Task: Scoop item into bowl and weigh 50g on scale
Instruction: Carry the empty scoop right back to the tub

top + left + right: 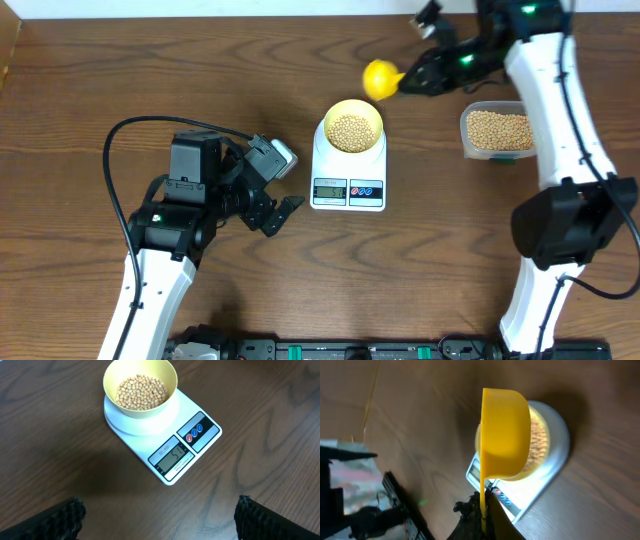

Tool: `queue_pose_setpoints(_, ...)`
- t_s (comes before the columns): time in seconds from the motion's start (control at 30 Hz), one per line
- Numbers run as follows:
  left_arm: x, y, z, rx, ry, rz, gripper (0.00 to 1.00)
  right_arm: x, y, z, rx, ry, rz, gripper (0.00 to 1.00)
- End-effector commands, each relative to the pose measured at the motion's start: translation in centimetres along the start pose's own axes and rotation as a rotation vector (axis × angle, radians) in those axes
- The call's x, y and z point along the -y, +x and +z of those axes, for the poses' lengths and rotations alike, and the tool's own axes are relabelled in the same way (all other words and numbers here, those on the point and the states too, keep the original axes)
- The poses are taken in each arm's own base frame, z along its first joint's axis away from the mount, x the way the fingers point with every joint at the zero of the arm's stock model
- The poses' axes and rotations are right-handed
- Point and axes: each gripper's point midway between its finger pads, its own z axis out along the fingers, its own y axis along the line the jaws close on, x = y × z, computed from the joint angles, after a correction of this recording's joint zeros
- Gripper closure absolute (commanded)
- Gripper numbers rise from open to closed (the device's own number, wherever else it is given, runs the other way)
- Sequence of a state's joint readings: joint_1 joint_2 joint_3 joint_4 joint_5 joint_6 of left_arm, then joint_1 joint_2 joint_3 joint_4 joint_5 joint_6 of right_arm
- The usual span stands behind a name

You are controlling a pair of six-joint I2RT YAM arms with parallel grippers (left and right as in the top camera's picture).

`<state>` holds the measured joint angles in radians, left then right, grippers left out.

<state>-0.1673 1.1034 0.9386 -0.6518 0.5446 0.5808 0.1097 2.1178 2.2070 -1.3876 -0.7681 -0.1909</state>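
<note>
The pale yellow bowl stands on the white scale, holding a heap of tan beans. The scale's display is lit. My right gripper is shut on the handle of a bright yellow scoop, held in the air behind and right of the bowl, tipped on its side. My left gripper hangs open over bare table left of the scale, nothing between its fingers.
A clear plastic tub with more beans stands right of the scale, beside my right arm. A black cable loops over the table behind my left arm.
</note>
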Motion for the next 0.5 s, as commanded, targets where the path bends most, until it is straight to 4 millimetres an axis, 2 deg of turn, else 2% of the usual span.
queue_pose_setpoints(0.0,0.0,0.1,0.0,0.001,0.006,0.008,0.03,0.1,-1.0,-4.0,0.085,0.008,0.005,0.99)
queue_pose_setpoints(0.1,0.0,0.1,0.0,0.001,0.006,0.009,0.02,2.0,-0.4,-6.5,0.105,0.035,0.034,0.99)
queue_pose_setpoints(0.27,0.0,0.1,0.0,0.001,0.006,0.008,0.02,5.2,1.6,-9.6,0.104,0.086,0.139,0.99)
queue_pose_setpoints(0.47,0.0,0.1,0.0,0.002,0.006,0.009,0.02,11.5,6.8,-13.0,-0.033,0.384,0.297,0.99)
